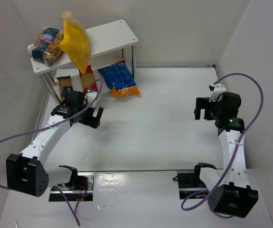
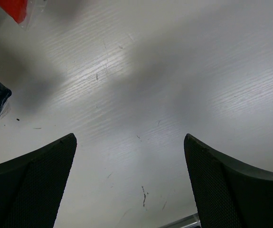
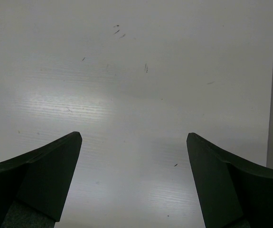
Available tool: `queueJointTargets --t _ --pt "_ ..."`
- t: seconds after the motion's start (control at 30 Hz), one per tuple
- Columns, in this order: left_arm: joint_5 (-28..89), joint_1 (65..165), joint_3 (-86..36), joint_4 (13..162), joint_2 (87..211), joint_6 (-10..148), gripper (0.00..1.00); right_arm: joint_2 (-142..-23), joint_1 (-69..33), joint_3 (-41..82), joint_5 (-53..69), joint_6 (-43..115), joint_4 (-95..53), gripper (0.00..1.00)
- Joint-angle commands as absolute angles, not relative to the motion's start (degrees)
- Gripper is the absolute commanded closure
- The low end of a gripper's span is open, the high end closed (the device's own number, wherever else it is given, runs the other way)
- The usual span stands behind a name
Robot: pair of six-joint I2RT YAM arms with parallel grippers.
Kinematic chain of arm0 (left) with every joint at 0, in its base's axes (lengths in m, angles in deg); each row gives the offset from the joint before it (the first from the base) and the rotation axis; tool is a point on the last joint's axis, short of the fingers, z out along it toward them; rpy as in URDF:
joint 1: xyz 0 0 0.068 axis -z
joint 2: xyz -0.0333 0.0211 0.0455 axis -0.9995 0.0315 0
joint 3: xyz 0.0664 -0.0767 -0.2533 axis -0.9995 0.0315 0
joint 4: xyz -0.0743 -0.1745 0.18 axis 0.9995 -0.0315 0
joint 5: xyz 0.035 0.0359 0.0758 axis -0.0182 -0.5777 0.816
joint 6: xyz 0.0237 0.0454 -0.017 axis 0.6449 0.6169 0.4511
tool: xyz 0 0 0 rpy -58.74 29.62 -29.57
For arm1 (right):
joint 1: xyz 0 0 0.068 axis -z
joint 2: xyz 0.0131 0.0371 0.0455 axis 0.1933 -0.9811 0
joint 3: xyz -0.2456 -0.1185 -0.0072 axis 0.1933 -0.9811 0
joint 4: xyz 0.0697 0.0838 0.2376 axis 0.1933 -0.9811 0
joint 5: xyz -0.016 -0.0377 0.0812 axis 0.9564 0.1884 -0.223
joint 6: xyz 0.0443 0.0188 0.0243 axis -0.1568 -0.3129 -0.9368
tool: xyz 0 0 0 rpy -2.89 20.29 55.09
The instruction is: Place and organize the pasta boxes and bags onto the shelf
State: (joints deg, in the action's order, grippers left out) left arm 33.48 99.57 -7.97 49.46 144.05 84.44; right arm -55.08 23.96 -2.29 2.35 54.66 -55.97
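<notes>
Left claw [image 1: 91, 109], fingers apart and empty, hangs just in front of the shelf [image 1: 112, 35]. The red packet [image 1: 87, 79] in the lower tier lies nearest, long axis pointing toward it. Right claw [image 1: 203, 108], likewise apart and empty, is well away.

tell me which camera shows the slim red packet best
Top external: the slim red packet shows under the shelf's top board, partly behind the yellow bag. Left wrist catches only a blurred red corner, probably its end. Right wrist shows none of it.
</notes>
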Motion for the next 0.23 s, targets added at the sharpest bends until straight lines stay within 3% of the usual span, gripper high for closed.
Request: queueJointTargets --t 0.0,0.2 --pt "31.8 99.4 -9.4 50.3 140.9 85.1 0.01 -54.9 24.4 -2.5 3.0 55.5 -52.9 0.00" --pt "31.8 99.4 -9.4 50.3 140.4 85.1 0.01 -54.9 24.4 -2.5 1.1 56.1 -52.9 0.00"
